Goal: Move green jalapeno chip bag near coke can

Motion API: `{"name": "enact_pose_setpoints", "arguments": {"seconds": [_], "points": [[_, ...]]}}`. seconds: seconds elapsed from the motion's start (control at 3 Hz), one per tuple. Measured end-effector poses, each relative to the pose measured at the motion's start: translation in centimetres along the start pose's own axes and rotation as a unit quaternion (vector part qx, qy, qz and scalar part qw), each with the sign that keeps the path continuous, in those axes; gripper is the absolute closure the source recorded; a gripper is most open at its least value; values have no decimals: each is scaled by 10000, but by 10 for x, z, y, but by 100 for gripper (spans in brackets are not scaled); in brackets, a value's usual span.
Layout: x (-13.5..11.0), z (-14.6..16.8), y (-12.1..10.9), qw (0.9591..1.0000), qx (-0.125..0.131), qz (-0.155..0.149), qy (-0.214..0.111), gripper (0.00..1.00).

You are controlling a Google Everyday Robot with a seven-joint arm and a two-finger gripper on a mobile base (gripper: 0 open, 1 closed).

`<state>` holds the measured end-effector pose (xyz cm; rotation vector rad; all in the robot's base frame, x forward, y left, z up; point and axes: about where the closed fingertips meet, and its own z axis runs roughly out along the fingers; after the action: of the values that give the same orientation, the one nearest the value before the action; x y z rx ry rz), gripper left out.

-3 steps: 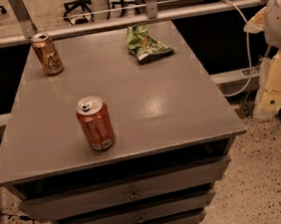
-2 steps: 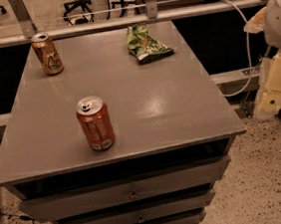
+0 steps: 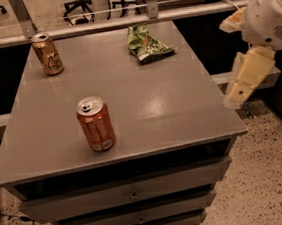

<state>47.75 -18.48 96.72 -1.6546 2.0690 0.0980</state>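
Hanging beside the table's (image 3: 180,105) right edge, the gripper (image 3: 241,80) touches nothing; it is spread open. The bag (image 3: 145,43) lies at the far edge, well apart from the coke can (image 3: 96,124) standing front-left. A gold can (image 3: 47,54) stands far-left.

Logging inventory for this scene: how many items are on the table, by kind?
Drink cans: 2 (coke can, gold-brown can)
Chip bags: 1 (green jalapeno chip bag)
Total: 3
The tool hangs beside the table, not over it.
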Motion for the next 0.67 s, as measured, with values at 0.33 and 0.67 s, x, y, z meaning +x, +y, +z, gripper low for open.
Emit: {"name": "enact_pose_setpoints", "arguments": {"seconds": [0.33,0.67], "points": [[-44,51,-51,9946,14,99,-1033,0],[-93,109,-110,9831,41,205,-1817,0]]}}
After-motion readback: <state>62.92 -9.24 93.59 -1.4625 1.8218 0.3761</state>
